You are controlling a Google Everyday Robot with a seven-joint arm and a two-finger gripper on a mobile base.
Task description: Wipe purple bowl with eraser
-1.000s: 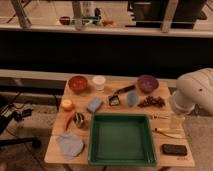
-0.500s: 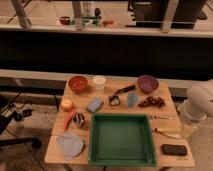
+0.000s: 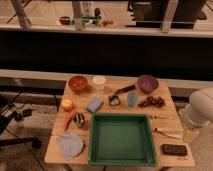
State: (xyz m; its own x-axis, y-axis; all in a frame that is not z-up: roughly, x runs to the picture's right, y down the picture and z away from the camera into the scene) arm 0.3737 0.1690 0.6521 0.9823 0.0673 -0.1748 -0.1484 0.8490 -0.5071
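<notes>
Shows a dim room in warm, yellowish light. Sets a light wooden table [image 3: 170,161] on a pale floor [image 3: 30,160], close before a long dark wall panel [image 3: 100,52]. Runs a pale ledge [image 3: 30,76] along the foot of that panel and a brighter counter [image 3: 125,29] along its top, with slanted metal posts [image 3: 22,14] rising above it. Holds a black chair base [image 3: 15,142] and loose cables [image 3: 20,112] at the left, down on the floor.
</notes>
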